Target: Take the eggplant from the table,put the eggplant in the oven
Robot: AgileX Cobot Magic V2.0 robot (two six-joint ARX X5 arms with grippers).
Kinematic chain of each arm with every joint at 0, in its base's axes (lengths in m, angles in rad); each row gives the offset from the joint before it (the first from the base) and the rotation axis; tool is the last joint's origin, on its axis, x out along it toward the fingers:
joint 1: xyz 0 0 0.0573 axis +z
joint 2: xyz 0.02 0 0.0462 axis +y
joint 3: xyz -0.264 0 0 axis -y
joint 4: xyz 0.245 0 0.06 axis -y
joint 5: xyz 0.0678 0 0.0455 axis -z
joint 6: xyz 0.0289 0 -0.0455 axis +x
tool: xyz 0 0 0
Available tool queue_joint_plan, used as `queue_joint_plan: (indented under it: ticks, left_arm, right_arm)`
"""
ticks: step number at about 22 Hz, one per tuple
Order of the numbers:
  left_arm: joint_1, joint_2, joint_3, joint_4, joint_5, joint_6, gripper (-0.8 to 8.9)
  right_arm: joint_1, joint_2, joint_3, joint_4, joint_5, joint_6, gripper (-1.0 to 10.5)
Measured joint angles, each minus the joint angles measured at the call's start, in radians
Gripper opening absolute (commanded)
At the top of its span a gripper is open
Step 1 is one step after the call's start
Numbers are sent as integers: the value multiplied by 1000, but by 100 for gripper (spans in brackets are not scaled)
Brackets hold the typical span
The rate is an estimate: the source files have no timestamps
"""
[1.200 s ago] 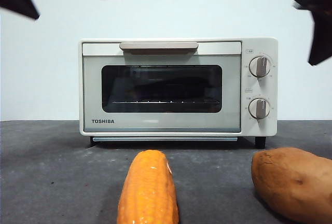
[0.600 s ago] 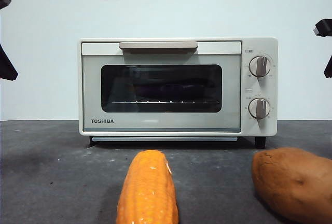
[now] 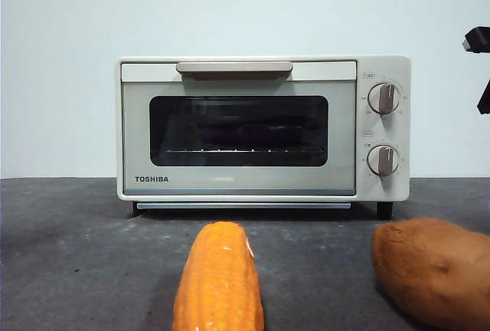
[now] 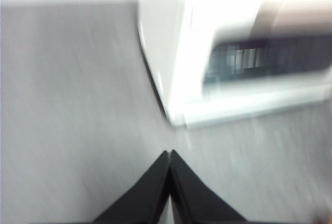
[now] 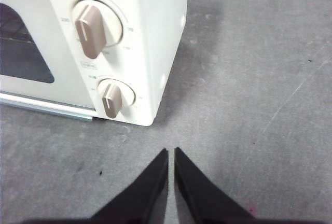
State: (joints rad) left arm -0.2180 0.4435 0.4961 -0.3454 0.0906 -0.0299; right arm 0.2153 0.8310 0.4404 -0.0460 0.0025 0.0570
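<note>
Purple eggplant (image 3: 256, 128) sits behind the oven (image 3: 262, 128) door, so we judge it done; both grippers' fingers (image 5: 155, 182) closed, empty.

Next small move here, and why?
Probably just park both arms. The oven door is closed with a dark long shape, likely the eggplant, on the rack behind the glass; the table shows only corn and a sweet potato. Left hand and right hand are shut, empty.
</note>
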Motion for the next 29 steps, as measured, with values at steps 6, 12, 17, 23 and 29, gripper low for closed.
queue_joint_plan:
  ticks: [6, 12, 17, 23, 29]
  left_arm:
    - [167, -323, -213, 108, -43, 77, 6]
    - [218, -439, -392, 93, -43, 88, 6]
    - [218, -439, -450, 126, -43, 91, 6]
    - [218, -439, -461, 159, -42, 91, 6]
    - [218, -439, -461, 159, -42, 91, 6]
  right_arm:
    - [0, 0, 0, 0, 0, 0, 4]
    - [0, 0, 0, 0, 0, 0, 4]
    - [0, 0, 0, 6, 0, 0, 4]
    - [0, 0, 0, 13, 0, 0, 4]
    - [0, 0, 0, 13, 0, 0, 4]
